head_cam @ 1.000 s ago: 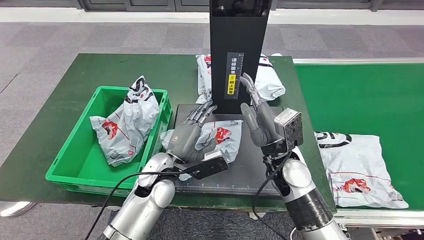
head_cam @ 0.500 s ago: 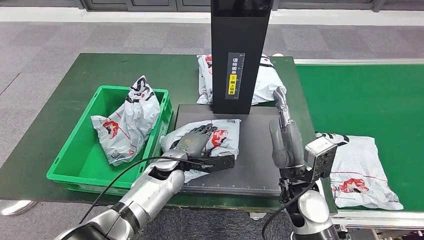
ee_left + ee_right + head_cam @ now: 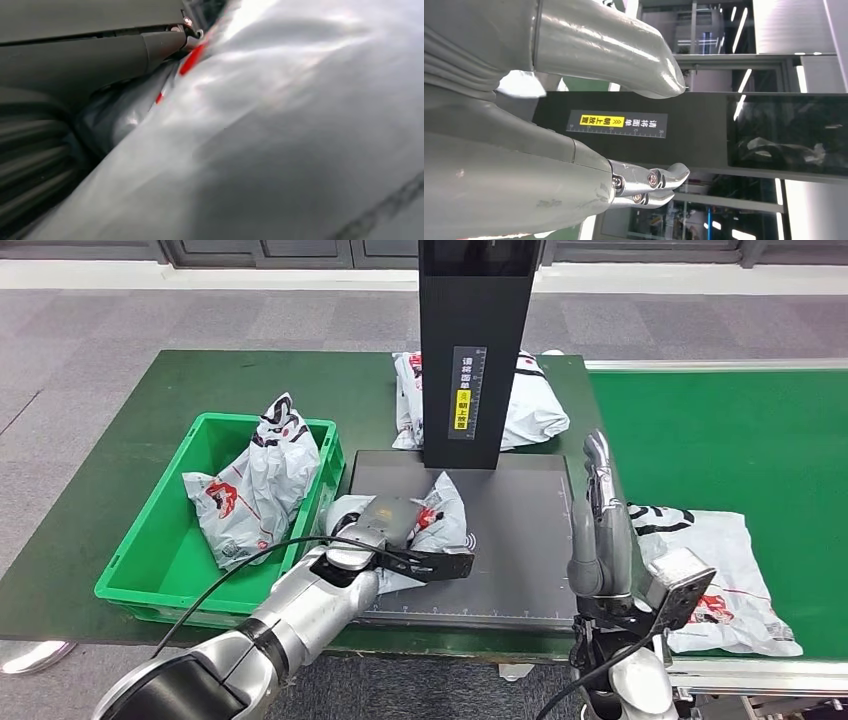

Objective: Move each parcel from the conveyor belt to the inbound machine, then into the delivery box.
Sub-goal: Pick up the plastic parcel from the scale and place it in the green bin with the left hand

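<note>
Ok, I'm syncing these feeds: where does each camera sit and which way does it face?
Head view: high on the body, looking down at the scanner plate, green bin and belt; both silver arms show.
Left wrist view: behind the left hand, pressed against the grey parcel it grips.
Right wrist view: behind the open right hand, facing the black scanner column.
Shared: head and right wrist views both show the column's yellow label.
</note>
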Tool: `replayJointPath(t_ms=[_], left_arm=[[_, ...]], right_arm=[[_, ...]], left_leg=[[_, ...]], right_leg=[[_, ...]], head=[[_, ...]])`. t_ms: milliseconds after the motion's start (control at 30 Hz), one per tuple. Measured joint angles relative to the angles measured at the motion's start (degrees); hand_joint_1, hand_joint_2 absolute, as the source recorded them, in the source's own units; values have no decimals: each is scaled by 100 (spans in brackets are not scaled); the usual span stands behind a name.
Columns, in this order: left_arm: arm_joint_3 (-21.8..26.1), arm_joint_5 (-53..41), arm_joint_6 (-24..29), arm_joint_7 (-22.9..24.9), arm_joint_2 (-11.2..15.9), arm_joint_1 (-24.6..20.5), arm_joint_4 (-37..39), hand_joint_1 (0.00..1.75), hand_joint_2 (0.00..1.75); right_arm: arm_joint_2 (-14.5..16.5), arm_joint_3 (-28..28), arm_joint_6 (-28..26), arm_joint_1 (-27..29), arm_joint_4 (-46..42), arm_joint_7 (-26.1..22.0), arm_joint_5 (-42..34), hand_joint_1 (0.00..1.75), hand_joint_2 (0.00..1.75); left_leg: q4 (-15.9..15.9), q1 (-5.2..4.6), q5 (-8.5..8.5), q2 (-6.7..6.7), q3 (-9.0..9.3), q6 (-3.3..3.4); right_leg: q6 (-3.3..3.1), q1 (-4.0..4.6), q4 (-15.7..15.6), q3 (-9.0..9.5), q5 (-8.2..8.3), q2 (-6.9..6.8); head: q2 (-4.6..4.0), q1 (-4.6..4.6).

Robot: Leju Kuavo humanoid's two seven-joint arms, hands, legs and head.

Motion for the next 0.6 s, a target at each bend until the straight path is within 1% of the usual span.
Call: replayJointPath(t_ms=[33,100,133,233,267,300,467,567,600], left_arm=[[0,10,136,32,6,-1,9,175,175],[7,92,676,30,22,17,0,175,175],[29,186,1124,-36,47,51,-47,175,175],[279,712,2922,-540,221,245,-561,175,175],[427,892,3357,-714,299,313,-872,175,175],[584,1030,3610,-847,375,374,-1203,175,175],[1320,1553,4055,-1330,695,804,-2725,175,175],[1778,1763,4166,-1549,844,1021,-3560,175,175],[1901,1782,4170,-1576,879,1074,-3767,175,175]], right_arm=[[0,-14,-4,3,0,-14,-10,0,0],[0,-53,-25,15,0,-28,-37,0,0],[0,-67,-46,25,0,-34,-63,0,0],[0,-98,-142,78,0,-44,-166,0,0],[0,-108,-176,100,0,-43,-193,0,0],[0,-116,-202,118,-1,-42,-213,0,0],[0,-126,-240,202,-1,-46,-232,0,0],[0,-129,-244,262,-1,-70,-236,0,0],[0,-130,-244,277,-1,-83,-238,0,44]], left_leg=[[0,0,1,0,1,0],[0,0,3,1,1,-1],[0,0,5,2,-1,-3],[0,1,11,4,-10,-7],[0,1,12,3,-13,-8],[-1,2,12,3,-14,-8],[-6,3,10,3,-21,-10],[-6,4,8,2,-25,-10],[-6,4,7,1,-26,-9]], right_leg=[[0,0,0,1,0,0],[-1,1,1,0,1,1],[-2,1,2,-3,3,3],[-6,4,5,-15,6,8],[-7,5,5,-17,5,7],[-7,6,5,-17,4,7],[-9,5,5,-27,-1,7],[-9,4,5,-32,-5,6],[-8,4,4,-32,-6,4]], head=[[-1,0],[-1,0],[-1,0],[-1,0],[-1,0],[-1,0],[0,0],[-1,0],[-1,0]])
